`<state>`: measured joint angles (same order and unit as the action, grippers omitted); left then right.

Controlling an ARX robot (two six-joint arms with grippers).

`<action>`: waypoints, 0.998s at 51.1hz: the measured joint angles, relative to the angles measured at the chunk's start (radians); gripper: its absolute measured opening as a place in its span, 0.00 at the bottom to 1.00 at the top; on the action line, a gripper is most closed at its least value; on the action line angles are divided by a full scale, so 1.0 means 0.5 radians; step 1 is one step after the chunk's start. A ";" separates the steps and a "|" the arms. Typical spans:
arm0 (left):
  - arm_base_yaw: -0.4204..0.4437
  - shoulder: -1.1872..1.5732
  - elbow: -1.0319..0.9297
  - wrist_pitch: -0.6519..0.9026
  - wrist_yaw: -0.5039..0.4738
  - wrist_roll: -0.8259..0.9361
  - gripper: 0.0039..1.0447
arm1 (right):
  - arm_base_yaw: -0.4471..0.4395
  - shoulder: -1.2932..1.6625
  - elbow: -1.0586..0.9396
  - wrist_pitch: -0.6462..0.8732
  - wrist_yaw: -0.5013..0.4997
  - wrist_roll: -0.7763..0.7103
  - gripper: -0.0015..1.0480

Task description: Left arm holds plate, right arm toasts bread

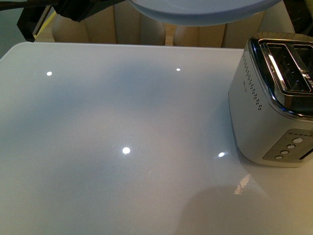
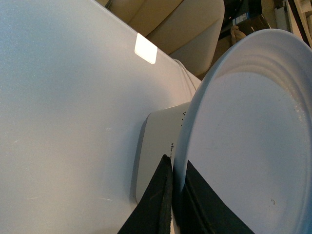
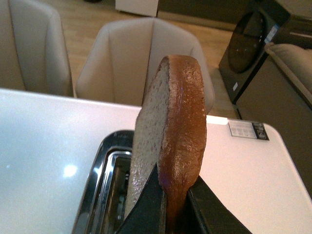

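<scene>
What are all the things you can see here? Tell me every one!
table: one, shiny white, under everything
toaster: one, white and silver, with two slots, standing on the right side of the table
plate: one, pale blue, empty, held up in the air above the table
bread: one slice, light brown with a darker crust, held upright above the toaster
chairs: at least two, beige, behind the table
label: one, white, on a table corner
left hand: one, black, pinching the plate's rim
right hand: one, black, pinching the bottom of the bread
</scene>
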<state>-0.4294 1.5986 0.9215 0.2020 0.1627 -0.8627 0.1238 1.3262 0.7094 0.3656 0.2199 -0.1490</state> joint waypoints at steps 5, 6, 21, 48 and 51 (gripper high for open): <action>0.000 0.000 0.000 -0.001 0.001 0.001 0.03 | 0.024 0.038 0.027 -0.037 -0.006 -0.005 0.03; 0.000 0.000 0.000 0.000 0.001 0.001 0.03 | 0.027 0.041 0.031 -0.042 -0.005 -0.005 0.03; 0.000 0.000 0.000 0.000 0.000 0.001 0.03 | 0.056 0.146 0.055 -0.164 0.025 0.036 0.03; 0.000 0.000 0.000 0.000 0.000 0.001 0.03 | 0.063 0.263 0.055 -0.175 0.017 0.088 0.03; 0.000 0.000 0.000 0.000 0.000 0.000 0.03 | 0.061 0.291 0.055 -0.170 0.018 0.092 0.03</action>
<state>-0.4294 1.5986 0.9215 0.2020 0.1627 -0.8627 0.1543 1.4719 0.7368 0.2806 0.2287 -0.1028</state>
